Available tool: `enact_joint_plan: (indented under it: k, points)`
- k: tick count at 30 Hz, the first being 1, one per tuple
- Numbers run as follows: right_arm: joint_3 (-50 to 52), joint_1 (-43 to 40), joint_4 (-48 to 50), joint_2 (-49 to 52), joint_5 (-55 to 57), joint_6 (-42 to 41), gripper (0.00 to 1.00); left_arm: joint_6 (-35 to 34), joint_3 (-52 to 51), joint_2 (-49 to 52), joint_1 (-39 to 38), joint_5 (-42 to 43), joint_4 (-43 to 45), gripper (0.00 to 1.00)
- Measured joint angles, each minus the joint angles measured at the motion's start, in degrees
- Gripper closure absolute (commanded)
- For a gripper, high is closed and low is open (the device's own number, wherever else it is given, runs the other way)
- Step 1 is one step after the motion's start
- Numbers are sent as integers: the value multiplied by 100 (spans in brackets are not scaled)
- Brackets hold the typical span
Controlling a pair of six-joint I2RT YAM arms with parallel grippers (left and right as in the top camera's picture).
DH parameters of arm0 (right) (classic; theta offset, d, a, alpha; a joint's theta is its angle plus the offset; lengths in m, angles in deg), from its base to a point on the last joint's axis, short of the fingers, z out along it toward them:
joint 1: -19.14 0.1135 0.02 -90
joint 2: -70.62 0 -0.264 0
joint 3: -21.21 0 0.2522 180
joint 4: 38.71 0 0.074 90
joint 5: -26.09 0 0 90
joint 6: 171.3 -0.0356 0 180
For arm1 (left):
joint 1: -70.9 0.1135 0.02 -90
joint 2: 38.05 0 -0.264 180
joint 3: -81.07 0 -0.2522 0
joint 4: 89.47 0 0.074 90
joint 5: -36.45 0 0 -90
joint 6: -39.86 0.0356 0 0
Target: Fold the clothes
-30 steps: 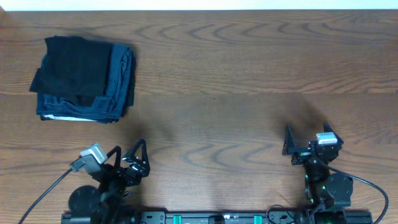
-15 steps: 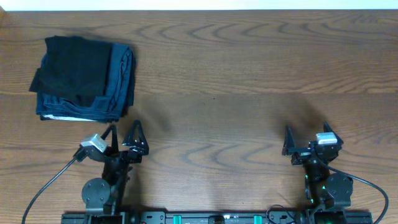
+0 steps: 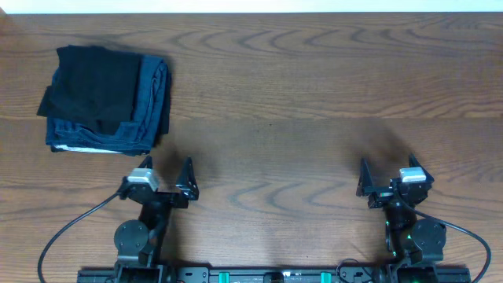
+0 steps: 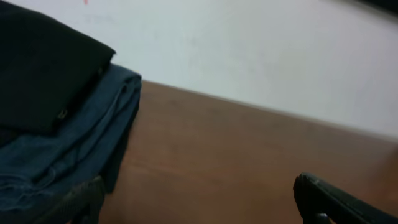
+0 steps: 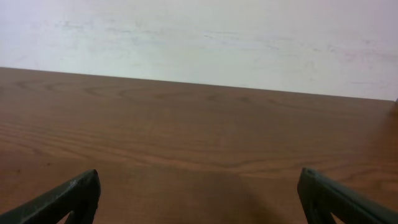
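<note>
The clothes [image 3: 98, 82], a black T-shirt, lie folded on top of a dark blue folded garment [image 3: 155, 102] at the table's far left. In the left wrist view the black fabric [image 4: 37, 68] fills the upper left, with the blue garment [image 4: 81, 137] under it. My left gripper [image 3: 167, 167] hovers open just in front of the pile's near right corner, touching nothing. Its dark fingers [image 4: 339, 199] frame bare wood. At the near right my right gripper [image 3: 387, 167] stands open and empty, far from the pile, with only wood between its fingertips [image 5: 71, 198].
The wooden table [image 3: 299, 94] runs to a white wall [image 5: 199, 43] at its far edge. Both arm bases and their cables [image 3: 67, 236] sit along the near edge.
The left arm has swung from pointing right to pointing at the far side, its gripper ending closer to the pile. The right arm has not moved.
</note>
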Motion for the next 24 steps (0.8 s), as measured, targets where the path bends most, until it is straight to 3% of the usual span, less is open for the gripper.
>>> enact_joint_plan:
  k: [8,24]
  points:
    - [0,0,2,0,2,0,1,798,33,0,-50,-170,-247,2]
    - [0,0,2,0,2,2,1,984,44,0,-50,-258,-278,2]
